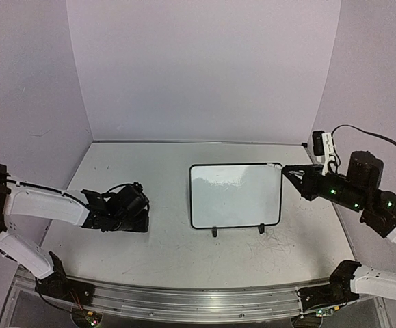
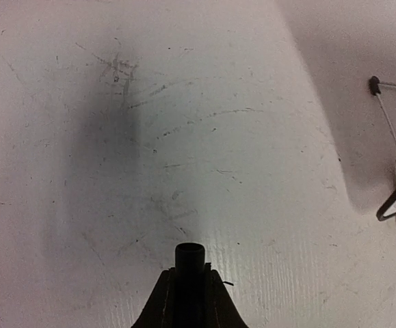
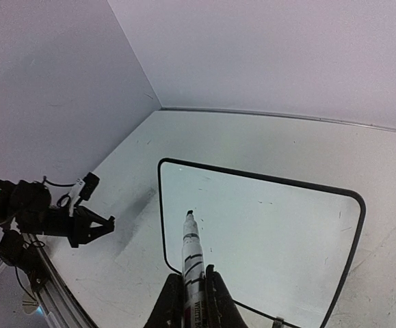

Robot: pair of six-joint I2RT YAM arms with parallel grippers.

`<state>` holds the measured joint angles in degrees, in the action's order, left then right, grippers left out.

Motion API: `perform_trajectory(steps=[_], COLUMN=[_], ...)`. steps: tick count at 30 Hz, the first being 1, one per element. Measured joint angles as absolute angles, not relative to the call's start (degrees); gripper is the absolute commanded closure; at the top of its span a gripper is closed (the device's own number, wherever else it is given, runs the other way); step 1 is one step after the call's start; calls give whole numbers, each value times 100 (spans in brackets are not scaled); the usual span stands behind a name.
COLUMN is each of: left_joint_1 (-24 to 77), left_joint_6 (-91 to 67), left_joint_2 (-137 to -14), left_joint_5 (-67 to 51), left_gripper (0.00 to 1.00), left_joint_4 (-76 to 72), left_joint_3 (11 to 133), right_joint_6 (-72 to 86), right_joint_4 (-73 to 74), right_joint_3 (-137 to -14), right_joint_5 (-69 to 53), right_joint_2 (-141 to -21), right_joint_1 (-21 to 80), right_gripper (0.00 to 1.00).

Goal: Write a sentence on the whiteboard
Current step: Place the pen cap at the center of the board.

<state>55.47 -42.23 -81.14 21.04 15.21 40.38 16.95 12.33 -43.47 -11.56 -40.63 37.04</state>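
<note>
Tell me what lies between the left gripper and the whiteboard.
Nothing: only bare, scuffed table between left gripper and whiteboard, seen in the top view.

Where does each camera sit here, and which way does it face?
Top external: above and behind, looking down at the table, whiteboard, left arm, right arm.
Left wrist: faces down at scuffed table; its left gripper shut on a dark tube.
Right wrist: looks across the whiteboard; right gripper holds a marker.
Shared: top and right-wrist views both show the whiteboard.
</note>
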Motion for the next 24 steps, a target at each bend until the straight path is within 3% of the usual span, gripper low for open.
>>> perform_trajectory(steps=[24], left_joint_1=[5433], left_joint_6=[-4638], left_joint_2=[-9594], left_joint_5=[3070], left_gripper=[98], left_joint_4=[1555], left_joint_3=[4465], right_joint_6=[1624], right_joint_4=[805], right_joint_3=[-3884], right_joint_5=[-734], right_joint_2=[-3372], right_joint_1=[3704], right_gripper=[100])
